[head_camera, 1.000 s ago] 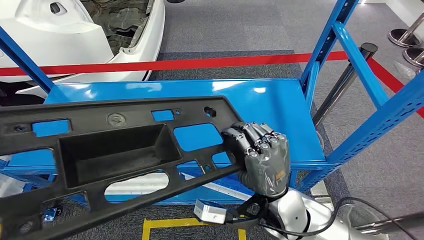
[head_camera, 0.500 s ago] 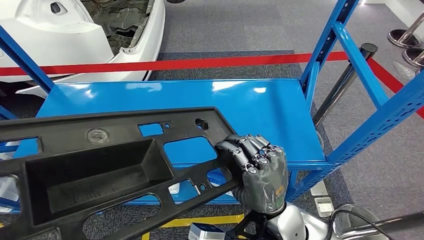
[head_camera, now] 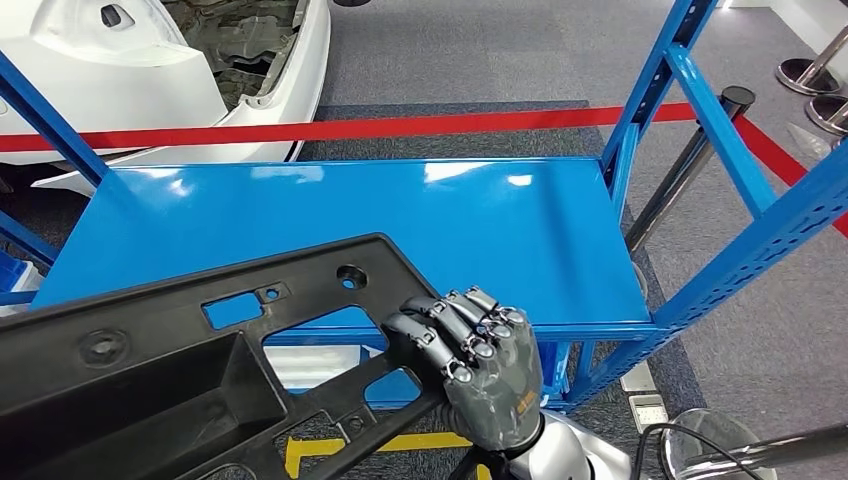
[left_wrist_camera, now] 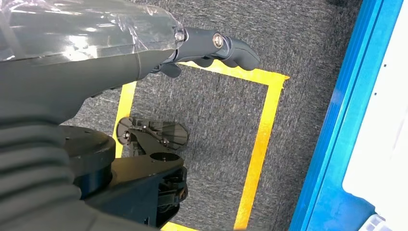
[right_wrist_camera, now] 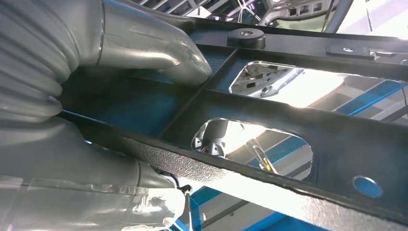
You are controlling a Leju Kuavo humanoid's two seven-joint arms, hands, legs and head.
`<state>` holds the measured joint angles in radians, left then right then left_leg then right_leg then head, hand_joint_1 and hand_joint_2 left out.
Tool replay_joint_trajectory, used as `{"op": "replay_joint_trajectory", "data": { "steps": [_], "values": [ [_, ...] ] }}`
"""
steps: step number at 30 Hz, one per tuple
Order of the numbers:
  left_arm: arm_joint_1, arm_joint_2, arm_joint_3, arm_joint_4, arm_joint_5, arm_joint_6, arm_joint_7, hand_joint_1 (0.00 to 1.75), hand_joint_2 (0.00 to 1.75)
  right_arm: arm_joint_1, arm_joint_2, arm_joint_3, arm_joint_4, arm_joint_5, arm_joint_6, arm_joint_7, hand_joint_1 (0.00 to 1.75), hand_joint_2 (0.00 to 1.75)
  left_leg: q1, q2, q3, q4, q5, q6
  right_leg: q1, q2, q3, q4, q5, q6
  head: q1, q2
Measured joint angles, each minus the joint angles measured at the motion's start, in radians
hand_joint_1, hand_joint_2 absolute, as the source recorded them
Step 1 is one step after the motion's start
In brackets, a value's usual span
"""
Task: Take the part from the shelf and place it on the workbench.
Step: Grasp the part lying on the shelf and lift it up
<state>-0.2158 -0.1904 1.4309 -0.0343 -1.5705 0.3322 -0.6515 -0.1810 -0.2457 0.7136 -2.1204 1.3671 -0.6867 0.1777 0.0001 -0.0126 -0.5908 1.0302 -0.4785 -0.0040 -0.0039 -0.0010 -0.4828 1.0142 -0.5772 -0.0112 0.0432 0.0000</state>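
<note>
Head view: bright, even overhead light, sharp throughout; white glare patches on the far part of the blue shelf (head_camera: 400, 220), only soft shadow under the black part (head_camera: 180, 350). Right wrist view: backlit, openings in the part blown out to white, its underside dim with a blue cast, and the close right robot hand (right_wrist_camera: 96, 96) out of focus. Left wrist view: evenly lit, carpet (left_wrist_camera: 216, 120) crisp, glare on the clear wrap over the left robot hand (left_wrist_camera: 86, 53).
</note>
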Motion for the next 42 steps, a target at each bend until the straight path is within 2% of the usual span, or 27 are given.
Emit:
{"op": "replay_joint_trajectory", "data": {
  "steps": [9, 22, 32, 42],
  "values": [
    [0.001, 0.000, 0.000, 0.000, 0.002, 0.017, 0.001, 0.00, 1.75, 0.000, 0.020, 0.001, 0.011, -0.041, 0.000, -0.024, 1.75, 1.75, 0.000, 0.000, 0.000, 0.000, 0.000, 0.000, 0.000, 0.000, 0.000, 0.000, 0.000, 0.000, 0.000, 0.000],
    [0.002, -0.003, 0.002, 0.000, 0.001, 0.058, 0.053, 0.00, 1.75, 0.008, 0.037, 0.001, 0.041, -0.079, 0.000, -0.031, 1.75, 1.75, 0.000, 0.000, 0.000, 0.000, 0.000, 0.000, 0.000, 0.000, 0.000, 0.000, 0.000, 0.000, 0.000, 0.000],
    [0.003, -0.003, 0.025, 0.000, 0.000, 0.074, 0.055, 0.00, 1.75, 0.011, 0.036, -0.006, 0.074, -0.092, 0.000, 0.035, 1.75, 1.75, 0.000, 0.000, 0.000, 0.000, 0.000, 0.000, 0.000, 0.000, 0.000, 0.000, 0.000, 0.000, 0.000, 0.000],
    [0.003, -0.003, 0.026, 0.000, 0.000, 0.070, 0.055, 0.00, 1.75, 0.033, 0.034, -0.034, 0.083, -0.070, 0.000, 0.042, 1.75, 1.75, -0.001, 0.000, 0.000, 0.002, -0.001, 0.000, -0.001, 0.000, 0.000, -0.001, 0.000, 0.000, 0.000, 0.000]
  ]
}}
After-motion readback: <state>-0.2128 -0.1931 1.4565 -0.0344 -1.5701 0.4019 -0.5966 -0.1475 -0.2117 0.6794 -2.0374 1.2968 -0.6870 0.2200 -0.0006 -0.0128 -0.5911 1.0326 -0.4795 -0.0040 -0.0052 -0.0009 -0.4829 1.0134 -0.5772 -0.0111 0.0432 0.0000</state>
